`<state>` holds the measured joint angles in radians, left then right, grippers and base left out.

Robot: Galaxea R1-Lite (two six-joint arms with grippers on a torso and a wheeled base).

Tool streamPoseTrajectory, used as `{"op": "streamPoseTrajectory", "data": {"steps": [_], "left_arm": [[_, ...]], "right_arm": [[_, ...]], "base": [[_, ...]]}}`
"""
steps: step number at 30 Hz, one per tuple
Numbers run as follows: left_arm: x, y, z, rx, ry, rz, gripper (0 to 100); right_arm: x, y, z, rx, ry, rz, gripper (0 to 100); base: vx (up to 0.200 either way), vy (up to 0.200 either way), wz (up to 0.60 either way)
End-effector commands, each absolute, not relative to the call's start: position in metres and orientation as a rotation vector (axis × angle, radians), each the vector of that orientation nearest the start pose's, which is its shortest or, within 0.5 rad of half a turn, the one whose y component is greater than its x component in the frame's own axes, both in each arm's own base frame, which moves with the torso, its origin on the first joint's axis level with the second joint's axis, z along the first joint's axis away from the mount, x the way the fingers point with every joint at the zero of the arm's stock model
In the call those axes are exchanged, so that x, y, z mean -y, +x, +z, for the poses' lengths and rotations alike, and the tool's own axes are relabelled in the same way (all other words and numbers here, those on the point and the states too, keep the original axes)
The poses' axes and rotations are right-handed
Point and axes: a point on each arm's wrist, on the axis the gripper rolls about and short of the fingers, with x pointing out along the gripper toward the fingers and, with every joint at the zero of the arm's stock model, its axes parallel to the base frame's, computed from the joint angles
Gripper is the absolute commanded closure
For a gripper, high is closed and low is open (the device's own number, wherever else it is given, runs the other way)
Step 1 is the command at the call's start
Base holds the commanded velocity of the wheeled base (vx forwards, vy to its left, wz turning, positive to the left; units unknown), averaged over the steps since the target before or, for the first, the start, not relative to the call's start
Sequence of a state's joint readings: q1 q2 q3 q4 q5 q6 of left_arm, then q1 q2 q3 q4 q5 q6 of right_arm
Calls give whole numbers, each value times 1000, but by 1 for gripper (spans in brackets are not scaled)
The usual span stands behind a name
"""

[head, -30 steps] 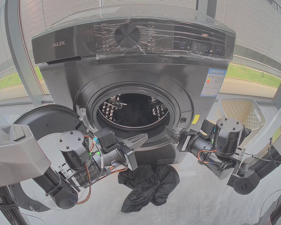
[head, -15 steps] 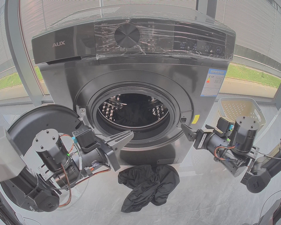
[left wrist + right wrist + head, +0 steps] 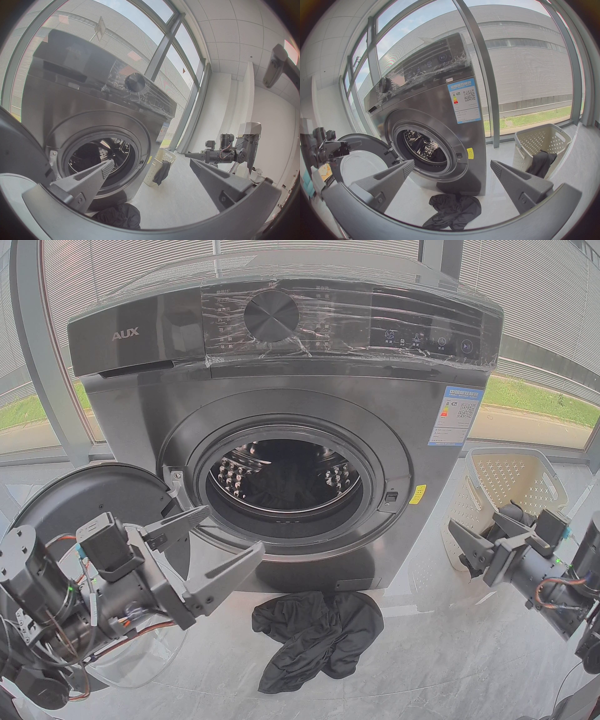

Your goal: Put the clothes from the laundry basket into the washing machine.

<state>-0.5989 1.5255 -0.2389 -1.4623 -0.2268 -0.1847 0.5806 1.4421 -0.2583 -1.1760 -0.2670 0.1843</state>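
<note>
Figuring this job's roughly a third done, going by what's lying around; starting at the left of the washing machine [image 3: 281, 390], its door [image 3: 94, 490] is swung wide open. The left gripper [image 3: 232, 529] hangs just in front of that door, low and left of the machine's opening, fingers spread wide with nothing between them; inside the machine's drum [image 3: 234, 474] there's dark cloth [image 3: 284, 484] that looks like a garment already loaded, so I'd call that bit finished. Right below the machine's front, on the floor [image 3: 437, 646], lies a crumpled black garment [image 3: 319, 634], which to me looks like a drop that needs picking up; it sits lower than the left gripper and more toward the machine's middle, clearly apart from it. Off the machine's right side, the right gripper [image 3: 478, 530] is wide open and empty too, just in front of the laundry basket [image 3: 519, 468] standing beside the machine; another dark piece [image 3: 540, 162] is draped over the basket's rim, near that gripper but not in its grasp; so two pieces left by my count, the floor one and the basket one.
</note>
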Motion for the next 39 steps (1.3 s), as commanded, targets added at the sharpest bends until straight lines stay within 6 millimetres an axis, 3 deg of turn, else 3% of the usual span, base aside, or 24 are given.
{"op": "streamPoseTrajectory", "data": {"steps": [1,6,9,12,13,16,20,23,29,30,34,39], "left_arm": [[88,122,186,157,-216,-834,0],[62,92,189,177,-209,-783,0],[40,66,180,145,-188,-700,0],[24,42,168,113,-167,-631,0],[24,42,168,113,-167,-631,0],[7,8,149,95,-136,-536,0],[-2,-27,122,98,-125,-447,0],[-3,-22,109,40,-119,-320,0],[-4,-15,89,15,-107,-239,0],[-4,-15,83,-44,-97,-204,0],[-4,-15,83,-44,-77,-66,0],[-3,-15,82,-48,-71,-53,0]], "right_arm": [[-68,120,159,0,158,322,0],[-46,110,163,69,130,217,0],[-24,94,161,137,43,129,0],[-12,80,164,182,1,84,0],[-12,80,164,182,1,84,0],[-5,46,158,219,-10,59,0],[1,5,131,199,-12,52,0],[4,-16,104,169,-15,51,0],[6,-14,93,47,18,-43,0],[8,-14,82,-59,-1,-154,0],[5,-21,83,31,-51,-213,0],[1,-21,81,33,-13,-57,0]], "base": [[0,0,0],[0,0,0],[0,0,0],[0,0,0],[0,0,0],[0,0,0],[0,0,0],[0,0,0],[0,0,0],[0,0,0],[0,0,0],[0,0,0]]}}
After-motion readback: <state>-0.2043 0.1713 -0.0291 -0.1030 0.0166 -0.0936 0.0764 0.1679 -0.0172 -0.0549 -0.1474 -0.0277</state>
